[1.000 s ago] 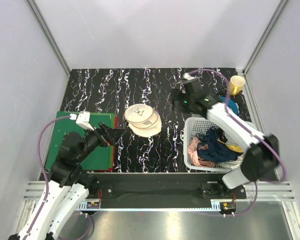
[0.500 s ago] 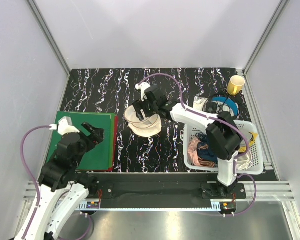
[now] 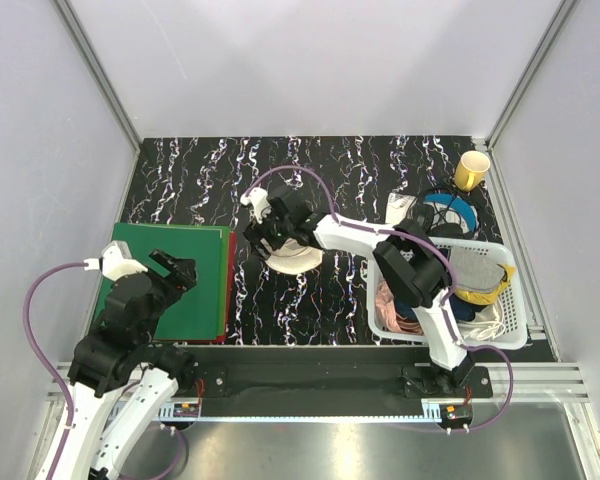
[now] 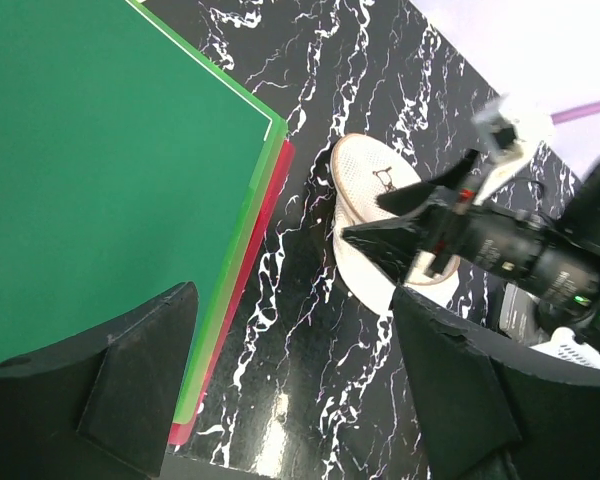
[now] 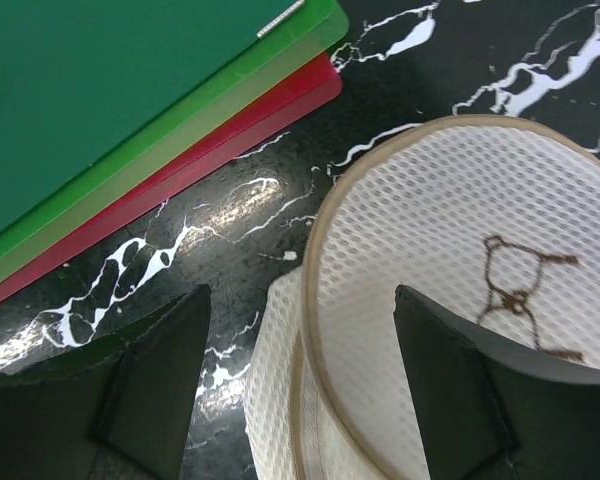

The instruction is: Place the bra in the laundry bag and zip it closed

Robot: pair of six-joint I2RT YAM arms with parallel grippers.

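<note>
The laundry bag (image 3: 300, 258) lies near the middle of the black marbled surface (image 3: 200, 180). It is a round cream mesh pouch with a tan rim and a small dark mark on top (image 5: 450, 250). Its lower half peeks out under the upper one on the 5 o'clock side.

The right gripper (image 3: 261, 232) hangs over the bag's 10 o'clock edge with its jaws spread wide. In the right wrist view the bag's rim shows between the two dark fingers (image 5: 150, 380). Whether they touch the mesh cannot be told.

At 9 o'clock from the bag, just beside it, lies a green board (image 3: 205, 285) stacked on a red one (image 5: 230, 140). The left gripper (image 3: 176, 268) hovers over the green board at about 8 o'clock from the bag, well apart from it. Its jaws are wide with nothing between them, and it faces the bag (image 4: 375, 180) and the right gripper (image 4: 365, 215).

At 4 o'clock a white lattice basket (image 3: 485, 245) holds heaped clothing, some of it pink fabric (image 3: 387, 300). Which piece is the bra cannot be told. At 2 o'clock, near the far right corner, stands a yellow cup (image 3: 472, 170), with a blue coil (image 3: 448, 210) just near of it.
</note>
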